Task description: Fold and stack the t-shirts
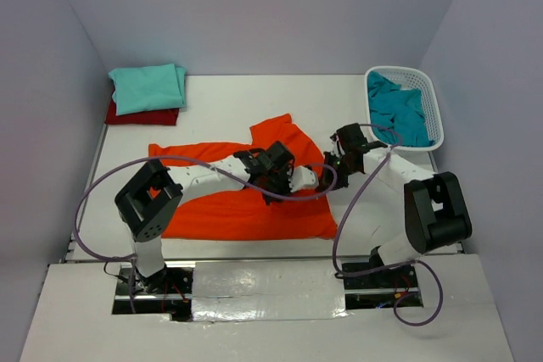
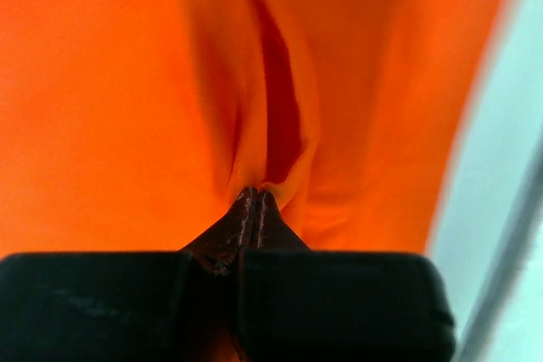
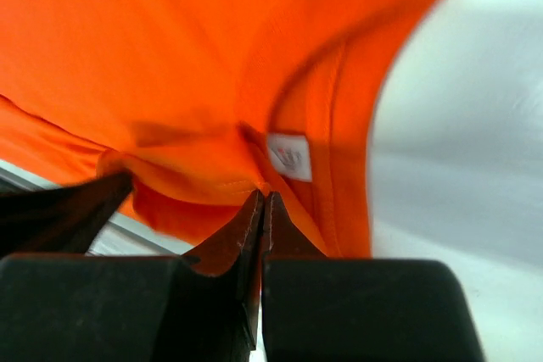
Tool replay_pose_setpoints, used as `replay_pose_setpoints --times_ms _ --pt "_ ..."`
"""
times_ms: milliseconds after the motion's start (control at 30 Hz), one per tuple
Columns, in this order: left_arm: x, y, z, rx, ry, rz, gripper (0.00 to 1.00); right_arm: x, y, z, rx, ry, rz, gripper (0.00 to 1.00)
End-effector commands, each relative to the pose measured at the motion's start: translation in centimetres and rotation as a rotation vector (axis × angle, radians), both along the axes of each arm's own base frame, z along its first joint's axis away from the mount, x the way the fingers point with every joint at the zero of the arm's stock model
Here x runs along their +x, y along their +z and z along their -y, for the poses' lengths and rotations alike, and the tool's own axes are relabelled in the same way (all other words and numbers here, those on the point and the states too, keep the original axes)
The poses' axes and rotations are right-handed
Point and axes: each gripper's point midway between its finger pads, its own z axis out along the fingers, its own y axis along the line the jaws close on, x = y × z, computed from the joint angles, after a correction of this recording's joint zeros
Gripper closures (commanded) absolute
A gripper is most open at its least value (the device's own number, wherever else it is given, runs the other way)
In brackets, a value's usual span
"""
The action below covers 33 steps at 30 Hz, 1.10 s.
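Top external view: one bright orange soft cloth t-shirt point(image 1: 229, 209) lay spread mid-worktop point(image 1: 221, 99), rumpled along its right edge, with bare surface beyond it and to its right. Left tool point(image 2: 252, 199) and right tool point(image 3: 264, 203) were each closed tight, pinching its cloth. Far-left corner: one folded mint-aqua t-shirt point(image 1: 146, 86) atop one dark red t-shirt point(image 1: 136, 116). One teal-blue t-shirt point(image 1: 400, 112) lay crumpled in one white plastic mesh basket point(image 1: 435, 120), far right.
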Motion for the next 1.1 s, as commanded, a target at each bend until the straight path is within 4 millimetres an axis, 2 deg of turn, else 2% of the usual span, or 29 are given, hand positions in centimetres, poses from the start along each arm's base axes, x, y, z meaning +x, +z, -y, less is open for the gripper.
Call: replay_pose_setpoints --times_ms 0,33,67,133,167,300,333,367,400,433,500,567,633,667,700,733,767,800,833,867,900,933,967,1000,1033,1067 --pt "4.1 2.3 -2.0 -0.055 0.183 0.038 1.0 3.0 2.0 0.4 0.005 -0.047 0.045 1.0" --pt "4.4 2.0 -2.4 -0.055 0.205 0.024 1.0 3.4 2.4 0.2 0.007 -0.045 0.044 1.0" --pt "4.8 1.8 -2.9 -0.055 0.224 0.008 1.0 3.4 1.6 0.3 -0.003 -0.039 0.014 1.0" --pt "5.2 0.9 -3.7 -0.042 0.265 -0.04 1.0 3.8 1.5 0.0 -0.003 -0.024 -0.008 0.99" --pt "5.2 0.5 -3.7 -0.043 0.271 -0.063 1.0 3.8 0.9 0.1 -0.01 -0.017 -0.029 0.98" --pt "6.2 -0.3 -4.4 -0.026 0.323 -0.066 1.0 5.2 1.0 -0.1 -0.019 -0.019 -0.024 0.93" --pt "6.5 -0.3 -4.6 -0.027 0.333 -0.071 1.0 5.4 0.9 -0.1 -0.022 -0.018 -0.03 0.81" --pt "6.5 -0.6 -4.7 -0.017 0.338 -0.079 1.0 5.7 1.0 -0.2 -0.019 -0.019 -0.026 0.74" --pt "6.7 -0.6 -4.7 -0.009 0.345 -0.075 0.98 6.3 1.5 -0.4 -0.013 -0.022 -0.015 0.69" --pt "6.7 -0.7 -4.9 0.001 0.349 -0.079 0.9 6.6 1.7 -0.4 -0.016 -0.027 -0.009 0.59" --pt "7.1 -1.2 -5.5 0.034 0.391 -0.077 0.83 7.8 3.1 -0.1 -0.029 -0.053 0.037 0.49" --pt "7.8 -1.7 -6.2 0.059 0.445 -0.064 0.81 8.6 4.2 0.4 -0.042 -0.083 0.077 0.49" --pt "8.9 -1.8 -7.6 0.086 0.524 -0.048 0.81 9.3 6.5 1.0 -0.056 -0.117 0.148 0.49" --pt "9.2 -1.7 -7.9 0.087 0.557 -0.051 0.81 9.1 6.9 1.2 -0.062 -0.123 0.159 0.49" --pt "9.7 -1.7 -8.6 0.086 0.583 -0.056 0.8 8.6 7.1 1.4 -0.066 -0.128 0.158 0.49" --pt "9.5 -1.5 -8.7 0.072 0.586 -0.074 0.78 8.0 8.2 1.6 -0.057 -0.132 0.186 0.5" --pt "9.4 -1.4 -8.6 0.062 0.582 -0.084 0.77 6.4 7.0 2.0 -0.068 -0.134 0.151 0.5" --pt "9.1 -1.4 -8.5 0.058 0.571 -0.096 0.7 5.3 6.6 2.1 -0.069 -0.136 0.142 0.49" --pt "8.6 -1.1 -8.0 0.032 0.548 -0.12 0.66 4.2 7.4 2.3 -0.056 -0.148 0.167 0.48" --pt "8.4 -0.9 -7.7 0.017 0.541 -0.132 0.6 2.2 5.5 3.1 -0.08 -0.159 0.119 0.47" --pt "8.2 -0.6 -7.3 0.001 0.53 -0.142 0.47 0.9 5.7 3.4 -0.079 -0.164 0.128 0.4" --pt "8.0 -0.1 -6.9 -0.022 0.514 -0.155 0.43 -0.2 5.3 3.7 -0.086 -0.17 0.114 0.38" --pt "8.5 0.8 -6.5 -0.037 0.506 -0.141 0.41 -2.5 3.6 4.2 -0.107 -0.186 0.048 0.36" --pt "8.7 1.9 -6.7 -0.045 0.502 -0.127 0.4 -3.4 3.8 4.4 -0.102 -0.196 0.06 0.33" --pt "9.7 3.6 -6.6 -0.064 0.5 -0.087 0.39 -5.3 2.5 4.8 -0.108 -0.222 0.003 0.33" --pt "10.5 4.8 -7.3 -0.078 0.519 -0.062 0.38 -6.1 2.2 4.9 -0.104 -0.237 -0.012 0.33"
